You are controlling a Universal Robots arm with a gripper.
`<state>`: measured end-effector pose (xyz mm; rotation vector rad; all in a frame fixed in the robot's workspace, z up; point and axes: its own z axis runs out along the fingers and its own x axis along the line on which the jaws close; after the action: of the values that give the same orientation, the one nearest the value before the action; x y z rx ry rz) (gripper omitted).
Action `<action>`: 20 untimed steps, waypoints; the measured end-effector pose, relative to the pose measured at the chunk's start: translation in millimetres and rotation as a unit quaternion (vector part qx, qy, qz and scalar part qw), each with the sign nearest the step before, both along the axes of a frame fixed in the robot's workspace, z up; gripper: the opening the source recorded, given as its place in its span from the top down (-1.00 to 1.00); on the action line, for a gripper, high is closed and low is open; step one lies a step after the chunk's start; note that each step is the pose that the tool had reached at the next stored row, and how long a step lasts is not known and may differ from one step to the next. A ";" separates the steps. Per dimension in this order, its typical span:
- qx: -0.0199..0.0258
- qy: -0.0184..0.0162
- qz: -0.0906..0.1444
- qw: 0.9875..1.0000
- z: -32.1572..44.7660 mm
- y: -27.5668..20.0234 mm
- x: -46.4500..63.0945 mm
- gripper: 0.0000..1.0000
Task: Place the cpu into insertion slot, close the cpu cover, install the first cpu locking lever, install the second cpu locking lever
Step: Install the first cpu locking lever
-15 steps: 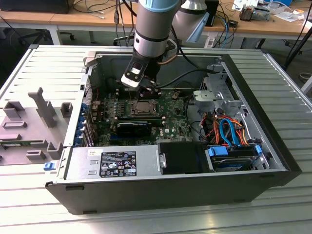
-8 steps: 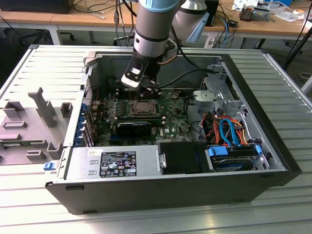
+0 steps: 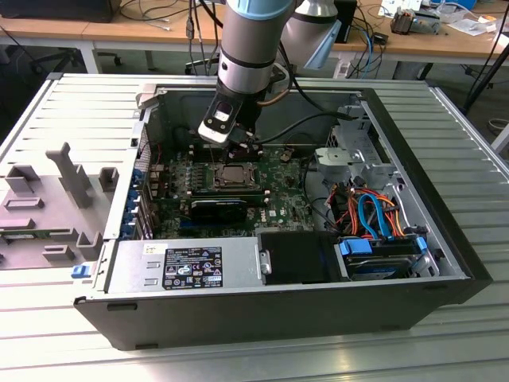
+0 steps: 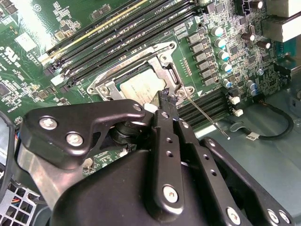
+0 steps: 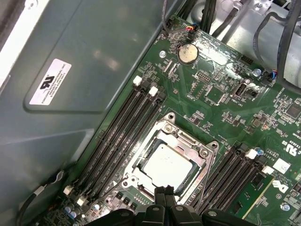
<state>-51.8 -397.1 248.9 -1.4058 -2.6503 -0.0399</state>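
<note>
Clenched with nothing visible between its fingertips, the hand (image 5: pixel 165 192) hangs at the edge of the cover (image 5: pixel 187 140), just above the middle of the exterior view; whether they touch I cannot tell. That cover lies flat over the cpu (image 5: pixel 165 165), seated in the slot (image 5: pixel 146 150) on the board (image 5: pixel 221 94), while one lever (image 4: pixel 207 117) angles away from the cover's corner. Around them stands the open case (image 3: pixel 238 318) on the desk (image 3: pixel 461 338).

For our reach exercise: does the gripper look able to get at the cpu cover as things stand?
Probably yes: the gripper hangs at the edge of the cpu cover, with nothing visible between them.
</note>
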 end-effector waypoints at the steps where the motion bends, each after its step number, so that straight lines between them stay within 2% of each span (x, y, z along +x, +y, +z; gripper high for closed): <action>1: 0.000 0.000 0.000 1.000 0.0 0.0 0.0 0.79; 20: 0.000 0.000 0.009 1.000 0.0 0.0 0.0 0.79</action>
<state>-51.8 -397.1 248.9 -1.3817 -2.6627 -0.0379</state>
